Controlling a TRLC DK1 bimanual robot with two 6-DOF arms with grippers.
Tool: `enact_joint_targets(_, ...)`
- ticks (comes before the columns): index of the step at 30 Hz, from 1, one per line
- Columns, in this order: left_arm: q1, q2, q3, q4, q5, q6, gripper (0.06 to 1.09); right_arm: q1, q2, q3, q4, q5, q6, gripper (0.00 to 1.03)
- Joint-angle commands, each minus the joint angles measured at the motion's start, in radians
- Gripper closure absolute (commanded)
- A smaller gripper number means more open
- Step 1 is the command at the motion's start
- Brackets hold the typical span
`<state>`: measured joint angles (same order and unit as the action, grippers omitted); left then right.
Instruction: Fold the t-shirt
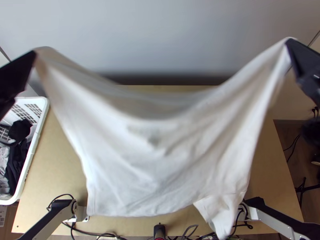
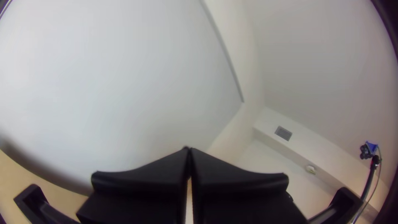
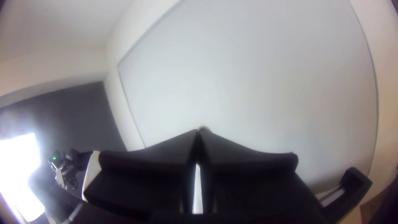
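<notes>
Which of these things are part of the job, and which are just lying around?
Part of the job:
- white t-shirt, hanging spread over the table
- left tool and right tool, each pinching its upper edge

Just around:
- white basket
- dark clothes inside it

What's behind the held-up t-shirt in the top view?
The wooden table shows on both sides of the t-shirt and past its sagging top edge, with a pale wall beyond. The table's middle is covered, so can't tell what's there.
</notes>
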<state>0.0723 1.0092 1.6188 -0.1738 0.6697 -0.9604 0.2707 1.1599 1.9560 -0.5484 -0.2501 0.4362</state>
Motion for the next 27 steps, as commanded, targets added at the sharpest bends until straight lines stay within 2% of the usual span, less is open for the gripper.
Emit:
enact_joint_targets(1,0.012,0.144,-0.102,0.017,-0.001,0.078,1.05,-0.102,0.103,-0.152,0.127,0.006,0.015,1.00)
enact_joint_targets(7,0.052,0.209,-0.056,0.019,-0.013,0.106,1.05,-0.128,0.118,-0.083,0.140,0.006,0.036,1.00)
enact_joint_targets(13,0.024,0.154,0.044,0.000,0.031,0.078,1.05,-0.126,0.047,0.026,0.102,-0.023,0.027,1.00)
enact_joint_targets(17,-0.006,0.089,0.116,-0.029,0.062,0.020,1.05,-0.117,-0.008,0.121,0.031,-0.072,0.018,1.00)
enact_joint_targets(23,-0.011,-0.014,0.138,-0.076,0.119,-0.009,1.05,-0.082,-0.065,0.267,-0.125,-0.184,0.016,1.00)
enact_joint_targets(27,-0.011,-0.054,0.130,-0.118,0.149,-0.015,1.05,-0.031,-0.108,0.268,-0.168,-0.193,0.012,1.00)
